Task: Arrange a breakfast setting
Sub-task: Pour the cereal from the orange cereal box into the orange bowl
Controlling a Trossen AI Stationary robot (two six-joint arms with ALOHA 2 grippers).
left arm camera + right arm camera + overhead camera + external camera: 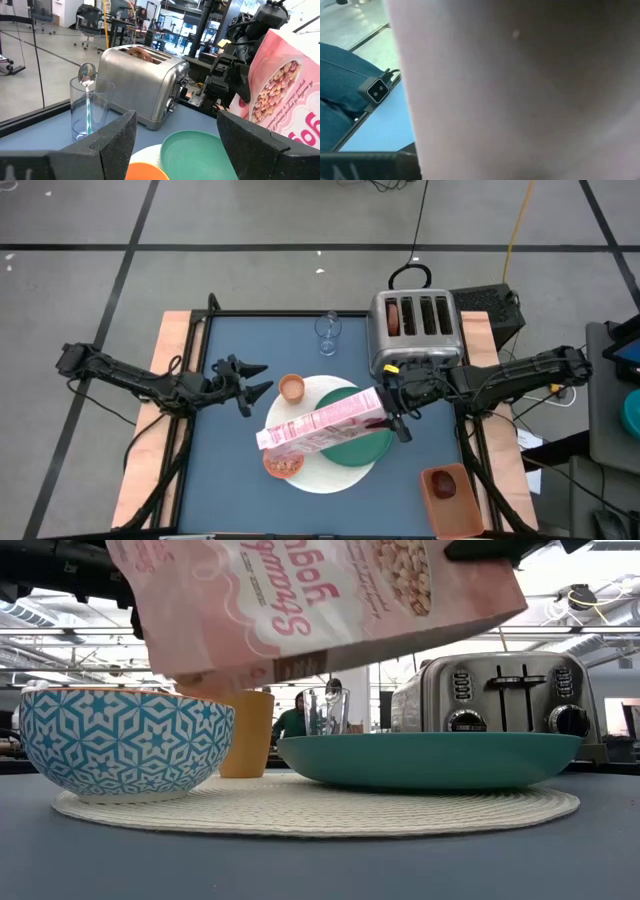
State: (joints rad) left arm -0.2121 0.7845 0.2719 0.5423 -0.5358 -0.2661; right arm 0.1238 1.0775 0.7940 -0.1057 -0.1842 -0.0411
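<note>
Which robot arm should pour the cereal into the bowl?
Probably the right. The right gripper already holds the pink cereal box tipped over the placemat, its far end near the bowl. The left gripper hangs open and empty beside the orange cup.

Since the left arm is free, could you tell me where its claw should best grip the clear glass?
Grip the clear glass low on its bowl, coming level from the left claw's side. It stands upright with a spoon poking above the rim, so a top-down grab is blocked.

Both arms black, jointed, with exposed cabling. Left end effector (252,381): two broad, wedge-shaped black fingers (112,142). Yellow tag near right wrist.
</note>
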